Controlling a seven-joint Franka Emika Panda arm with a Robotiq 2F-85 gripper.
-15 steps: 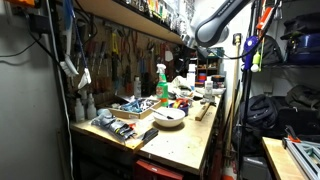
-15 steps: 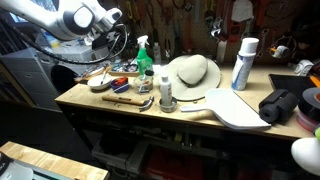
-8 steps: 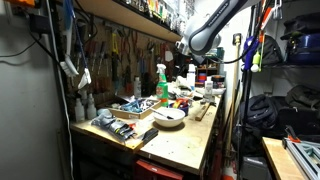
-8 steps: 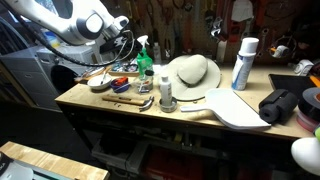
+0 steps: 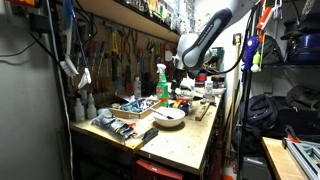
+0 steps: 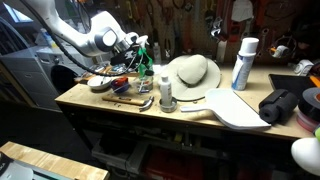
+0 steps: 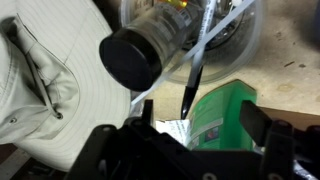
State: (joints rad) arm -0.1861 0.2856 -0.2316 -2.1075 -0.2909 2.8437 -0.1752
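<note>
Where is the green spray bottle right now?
In an exterior view the green spray bottle stands upright toward the back of the workbench, beside the end effector, with the pale hat on its other side.

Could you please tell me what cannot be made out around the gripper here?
- Wrist view: the green spray bottle has a blurred label, and the gripper hides its lower part.
- Wrist view: the left edge cuts off the hat.
- Exterior view: what lies in the tray is too small to name.
</note>
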